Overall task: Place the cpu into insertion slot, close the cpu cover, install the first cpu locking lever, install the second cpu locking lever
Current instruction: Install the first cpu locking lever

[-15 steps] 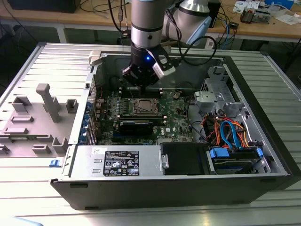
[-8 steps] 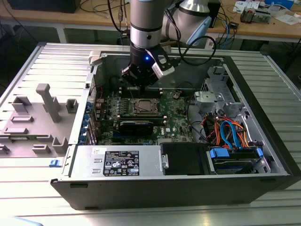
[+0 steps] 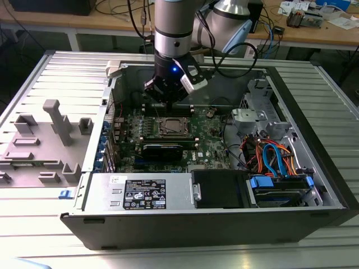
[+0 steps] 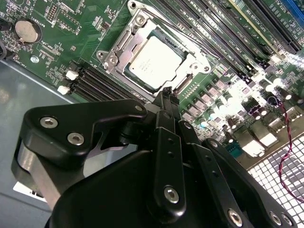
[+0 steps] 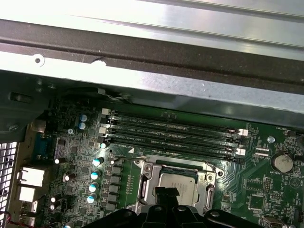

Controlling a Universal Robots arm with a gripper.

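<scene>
The cpu (image 4: 154,61) lies flat in the insertion slot (image 3: 171,128) on the green board, its dull silver top showing. The cpu cover (image 4: 124,43) lies down around it, framing the chip through its window. In the first wrist view the cpu (image 5: 178,186) and the cover (image 5: 146,183) sit just past my fingertips. My gripper (image 4: 167,93) hovers close over the socket's edge, its black fingers pressed together with nothing between them. In the exterior view the gripper (image 3: 168,95) hangs just behind the socket. I cannot tell how the locking levers stand.
Black memory slots (image 5: 171,135) run beside the socket, towards the case wall (image 5: 152,52). A black card (image 3: 162,150) sits in front of the socket. Coloured cables (image 3: 272,157) and a drive bay fill the exterior view's right. A grey fixture (image 3: 53,131) stands outside the case.
</scene>
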